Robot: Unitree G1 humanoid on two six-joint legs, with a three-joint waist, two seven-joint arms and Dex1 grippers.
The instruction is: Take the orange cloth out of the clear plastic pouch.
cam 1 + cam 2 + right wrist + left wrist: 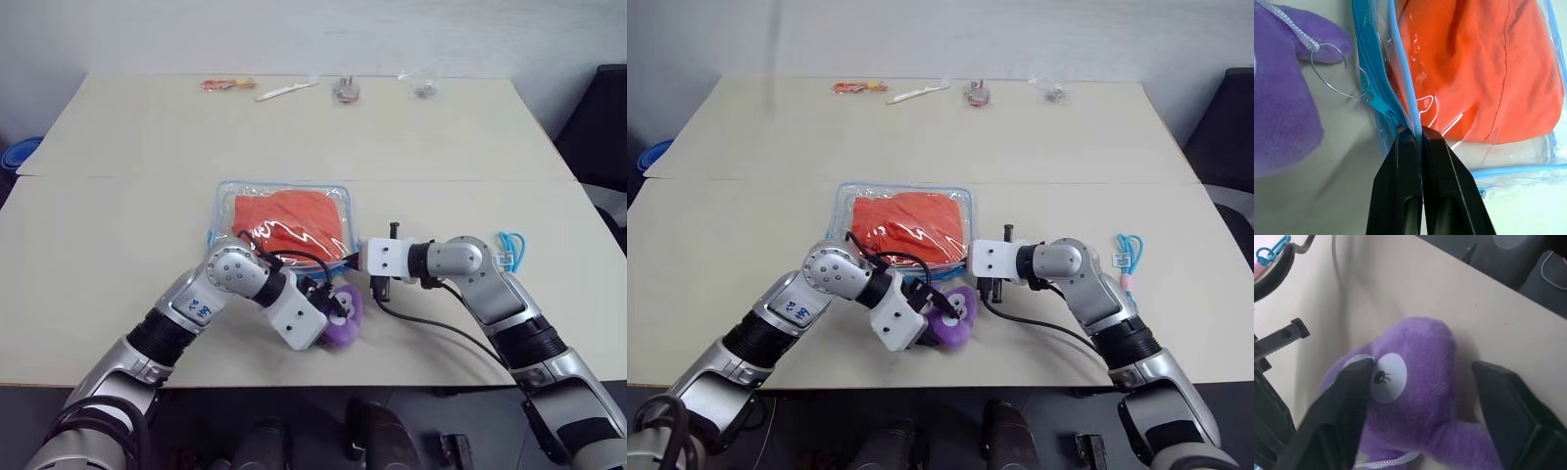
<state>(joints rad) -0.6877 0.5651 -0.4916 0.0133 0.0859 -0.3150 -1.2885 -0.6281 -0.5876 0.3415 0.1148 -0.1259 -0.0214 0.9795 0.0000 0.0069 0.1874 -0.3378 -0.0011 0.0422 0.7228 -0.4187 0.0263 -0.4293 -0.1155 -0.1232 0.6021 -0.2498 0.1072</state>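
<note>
- The left gripper [1418,396] is sitting nearest the camera at the table's near edge, its two black fingers standing apart on either side of a purple plush toy [1415,382]; one fingertip is lying against the toy's white eye patch, the other is standing clear of the plush on the far side, so the toy is straddled rather than pinched.
- A white label with small blue marks is showing on the left forearm [199,307], too small to read.
- The right gripper [1420,139] is pressed shut on the light blue edging of the clear plastic pouch [227,196], right beside the blue zipper.
- The orange cloth [291,225] is lying folded inside the pouch, in the middle of the table, with glare streaking the plastic over it.
- A thin wire ring [1332,68] is linking the toy's white cord to the zipper pull, so the toy is lying just beside the pouch's near right corner.
- A light blue cord loop [510,247] is lying on the table to the right of the right arm.
- Along the far edge of the table [118,215], well apart from the pouch, an orange-red packet [227,84], a pale stick-shaped item [286,91] and two small clear packets [345,90] are lying; any print on them is illegible.
</note>
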